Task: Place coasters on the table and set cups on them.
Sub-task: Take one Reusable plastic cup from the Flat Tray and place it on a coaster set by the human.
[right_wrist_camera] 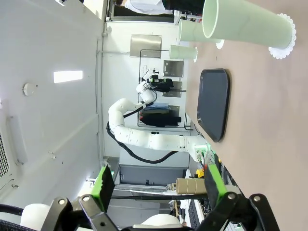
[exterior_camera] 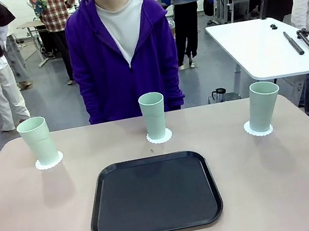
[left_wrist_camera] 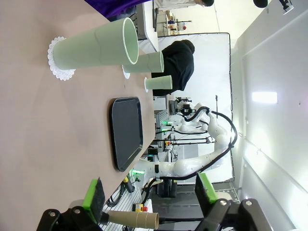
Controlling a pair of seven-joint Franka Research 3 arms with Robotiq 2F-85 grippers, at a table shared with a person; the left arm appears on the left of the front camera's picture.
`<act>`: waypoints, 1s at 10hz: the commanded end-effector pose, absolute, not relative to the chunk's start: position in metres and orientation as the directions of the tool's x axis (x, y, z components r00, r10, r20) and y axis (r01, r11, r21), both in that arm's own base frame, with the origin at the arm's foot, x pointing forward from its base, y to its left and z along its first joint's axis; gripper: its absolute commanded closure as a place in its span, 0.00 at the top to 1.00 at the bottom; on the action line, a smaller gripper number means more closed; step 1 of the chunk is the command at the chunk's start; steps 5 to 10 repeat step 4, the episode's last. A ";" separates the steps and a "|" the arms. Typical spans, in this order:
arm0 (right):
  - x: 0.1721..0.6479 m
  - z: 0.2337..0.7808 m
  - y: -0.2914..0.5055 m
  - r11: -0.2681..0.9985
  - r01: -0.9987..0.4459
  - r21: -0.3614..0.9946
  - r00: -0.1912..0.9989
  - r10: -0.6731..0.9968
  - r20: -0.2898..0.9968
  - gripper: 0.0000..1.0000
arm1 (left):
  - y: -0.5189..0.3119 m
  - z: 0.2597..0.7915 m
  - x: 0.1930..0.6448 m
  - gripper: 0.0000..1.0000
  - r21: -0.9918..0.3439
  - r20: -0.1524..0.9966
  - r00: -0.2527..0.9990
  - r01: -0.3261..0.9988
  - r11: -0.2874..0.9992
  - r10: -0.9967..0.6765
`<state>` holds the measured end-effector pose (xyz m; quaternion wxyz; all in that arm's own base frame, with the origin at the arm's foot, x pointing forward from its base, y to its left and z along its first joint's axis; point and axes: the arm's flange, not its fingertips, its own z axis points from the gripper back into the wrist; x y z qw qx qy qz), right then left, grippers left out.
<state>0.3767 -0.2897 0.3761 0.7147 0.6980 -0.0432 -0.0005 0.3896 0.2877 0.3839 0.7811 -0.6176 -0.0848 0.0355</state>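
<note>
Three mint-green cups stand upright on the beige table (exterior_camera: 34, 214), each on a white lacy coaster: the left cup (exterior_camera: 38, 141) on its coaster (exterior_camera: 49, 161), the middle cup (exterior_camera: 154, 115) on its coaster (exterior_camera: 159, 137), the right cup (exterior_camera: 262, 106) on its coaster (exterior_camera: 258, 128). In the left wrist view the nearest cup (left_wrist_camera: 96, 48) and its coaster (left_wrist_camera: 60, 58) lie sideways ahead; my left gripper (left_wrist_camera: 151, 191) is open and holds nothing. The right wrist view shows the nearest cup (right_wrist_camera: 248, 24) on its coaster (right_wrist_camera: 284, 38); my right gripper (right_wrist_camera: 158, 182) is open and holds nothing.
A black rounded-square tray (exterior_camera: 153, 195) lies bare at the table's front middle. A person in a purple jacket (exterior_camera: 123, 55) stands at the far edge behind the middle cup. A white table (exterior_camera: 262, 48) with dark tools stands at the back right.
</note>
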 end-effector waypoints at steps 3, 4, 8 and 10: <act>0.376 0.375 -0.290 0.020 -0.061 0.998 0.996 -0.065 0.062 1.00 | 0.288 0.386 0.388 1.00 -0.971 0.092 0.982 0.053 0.233 0.162; 0.376 0.375 -0.290 0.020 -0.061 0.998 0.996 -0.065 0.062 1.00 | 0.288 0.386 0.388 1.00 -0.971 0.092 0.982 0.053 0.233 0.162; 0.376 0.375 -0.290 0.020 -0.061 0.998 0.996 -0.065 0.062 1.00 | 0.288 0.386 0.388 1.00 -0.971 0.092 0.982 0.053 0.233 0.162; 0.376 0.375 -0.290 0.020 -0.061 0.998 0.996 -0.065 0.062 1.00 | 0.288 0.386 0.388 1.00 -0.971 0.092 0.982 0.053 0.233 0.162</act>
